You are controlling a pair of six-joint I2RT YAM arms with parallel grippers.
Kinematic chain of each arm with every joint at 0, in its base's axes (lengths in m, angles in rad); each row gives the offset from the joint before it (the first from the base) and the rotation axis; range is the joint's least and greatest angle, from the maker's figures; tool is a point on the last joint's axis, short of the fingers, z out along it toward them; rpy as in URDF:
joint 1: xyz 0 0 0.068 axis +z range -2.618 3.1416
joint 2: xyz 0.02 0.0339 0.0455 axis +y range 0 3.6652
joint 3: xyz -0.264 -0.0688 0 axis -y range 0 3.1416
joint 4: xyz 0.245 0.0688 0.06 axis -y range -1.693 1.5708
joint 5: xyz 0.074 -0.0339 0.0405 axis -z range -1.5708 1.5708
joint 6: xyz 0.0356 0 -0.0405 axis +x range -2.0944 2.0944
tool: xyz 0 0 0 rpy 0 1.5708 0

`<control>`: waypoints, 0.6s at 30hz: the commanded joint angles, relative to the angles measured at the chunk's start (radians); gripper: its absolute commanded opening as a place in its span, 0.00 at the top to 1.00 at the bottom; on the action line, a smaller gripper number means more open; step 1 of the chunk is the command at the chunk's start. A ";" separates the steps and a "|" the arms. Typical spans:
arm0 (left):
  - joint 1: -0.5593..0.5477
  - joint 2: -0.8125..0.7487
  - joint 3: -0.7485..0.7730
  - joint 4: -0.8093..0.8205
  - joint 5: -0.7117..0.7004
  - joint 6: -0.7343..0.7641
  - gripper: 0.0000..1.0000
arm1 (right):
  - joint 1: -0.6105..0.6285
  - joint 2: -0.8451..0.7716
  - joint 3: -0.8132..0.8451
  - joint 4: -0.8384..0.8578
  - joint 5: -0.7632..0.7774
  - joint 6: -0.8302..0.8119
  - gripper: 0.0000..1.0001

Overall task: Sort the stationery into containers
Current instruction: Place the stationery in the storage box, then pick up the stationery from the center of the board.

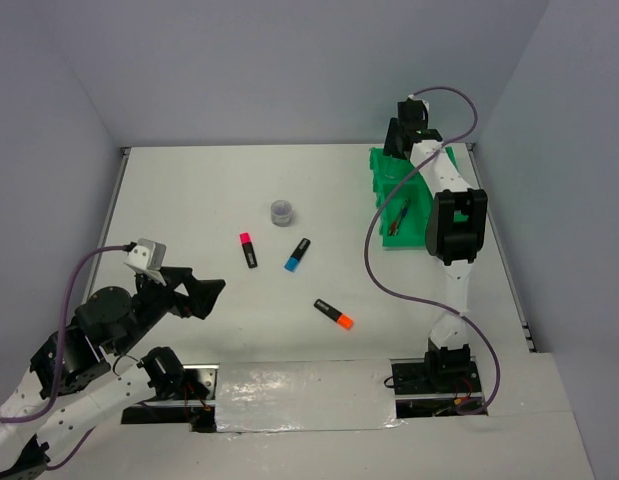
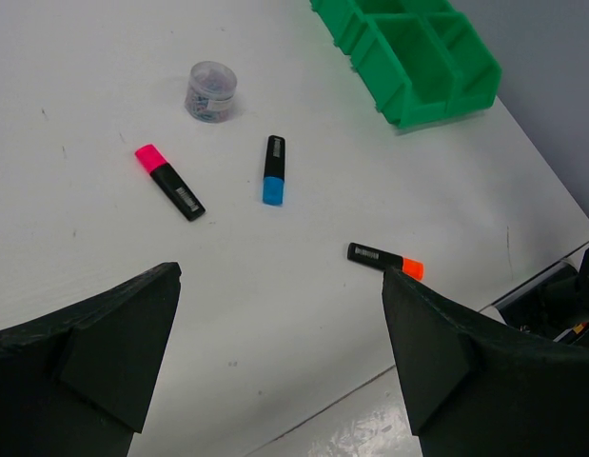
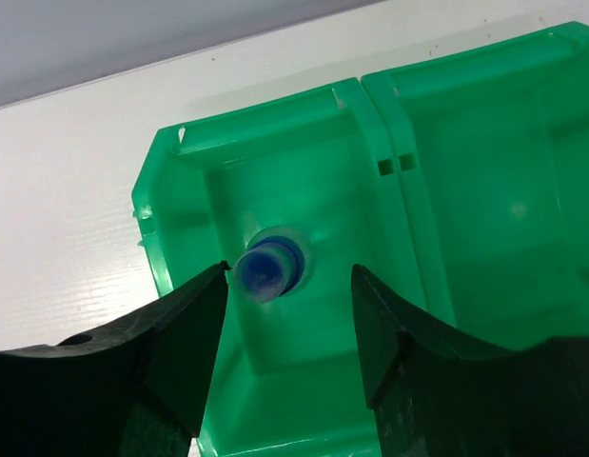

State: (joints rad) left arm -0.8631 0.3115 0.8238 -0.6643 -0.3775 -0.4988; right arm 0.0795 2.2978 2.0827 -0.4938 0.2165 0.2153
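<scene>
The green tray (image 1: 414,232) stands at the far right, with thin pens (image 1: 398,216) in a near compartment. My right gripper (image 1: 397,142) hovers open over the tray's far end. In the right wrist view, the blue-capped clear bottle (image 3: 268,268) stands in a compartment of the tray (image 3: 265,109) below the open right gripper (image 3: 289,328), close to its left finger. The greyish tub (image 1: 282,212) and the pink (image 1: 248,249), blue (image 1: 297,255) and orange (image 1: 333,314) highlighters lie on the table. My left gripper (image 1: 204,295) is open and empty, near-left of them.
The left wrist view shows the tub (image 2: 211,90), the pink highlighter (image 2: 168,181), the blue highlighter (image 2: 273,169), the orange highlighter (image 2: 384,259) and the tray (image 2: 418,95) beyond the open left gripper (image 2: 280,352). A purple cable (image 1: 374,262) hangs beside the right arm.
</scene>
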 commanded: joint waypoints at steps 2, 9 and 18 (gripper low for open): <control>-0.007 -0.009 -0.003 0.054 0.020 0.025 0.01 | -0.007 -0.026 0.053 0.012 -0.014 -0.011 0.33; -0.007 -0.008 -0.002 0.057 0.028 0.026 0.01 | -0.004 -0.141 0.027 0.017 -0.061 0.001 0.13; -0.007 0.008 -0.003 0.063 0.037 0.026 0.01 | 0.057 -0.435 -0.191 0.124 -0.002 0.029 0.00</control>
State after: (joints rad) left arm -0.8654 0.3122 0.8154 -0.6437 -0.3290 -0.4900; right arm 0.0925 2.0125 1.9415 -0.4526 0.1921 0.2382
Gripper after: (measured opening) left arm 0.993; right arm 0.994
